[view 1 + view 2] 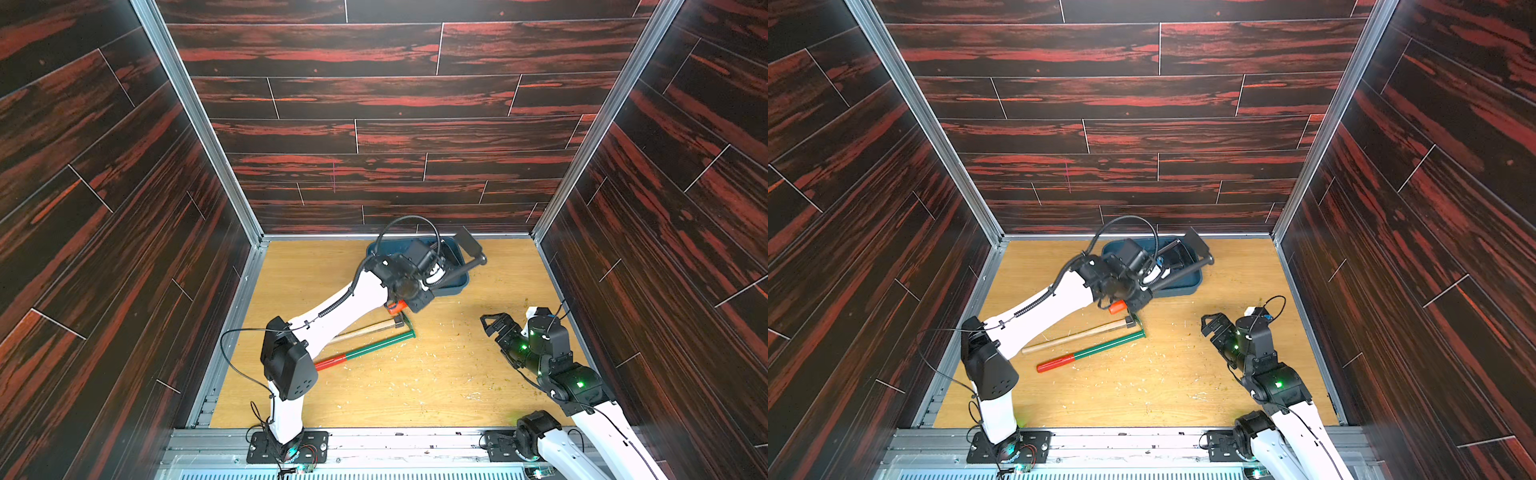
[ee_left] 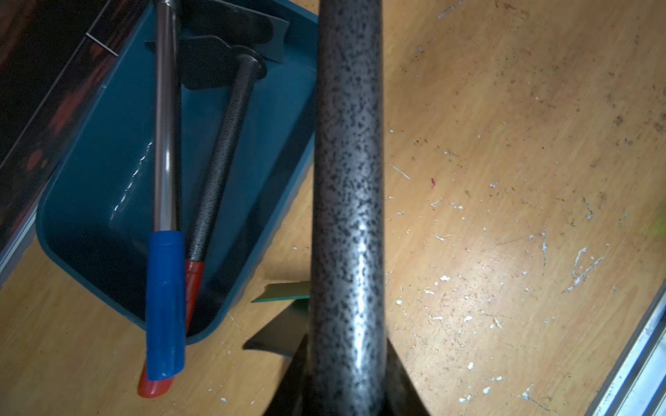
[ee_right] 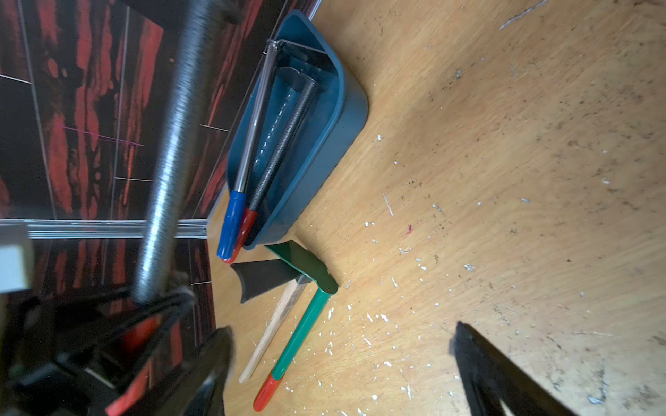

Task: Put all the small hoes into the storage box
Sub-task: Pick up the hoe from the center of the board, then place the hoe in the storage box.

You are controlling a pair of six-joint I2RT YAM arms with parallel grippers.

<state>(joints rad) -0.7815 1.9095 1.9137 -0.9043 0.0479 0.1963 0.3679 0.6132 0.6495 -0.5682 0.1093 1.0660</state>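
The left fingers [image 2: 293, 392] are clenched on the speckled grey shaft of the hoe [image 2: 347, 180], which runs straight out from between them. In both top views the hoe [image 1: 465, 268] is held in the air, its black blade [image 1: 467, 243] beyond the fingers past the far rim of the box [image 1: 457, 286] and its orange grip [image 1: 397, 306] sticking out behind them. Whether the shaft touches the rim cannot be told. The box [image 2: 90, 144] lies below the left fingers and off to one side of the shaft. Two tools lie in it, one with a blue grip [image 2: 164, 306] and a chrome shaft, one with a red grip [image 2: 192, 284] and a dark shaft. Both grips reach over the rim on the fingers' side. Just behind and below the left fingers, a green hoe [image 1: 374, 347] and a wooden tool [image 1: 365, 330] lie side by side on the surface [image 1: 415, 395], heads close to the box. The right fingers [image 3: 486, 367] are released, spread wide and empty. They hover over bare surface well apart from the hoe [image 1: 1187, 270] and the box [image 1: 1187, 286]. The green hoe [image 3: 299, 342] lies ahead of them. The held hoe's shaft [image 3: 173, 144] shows blurred, off to one side.
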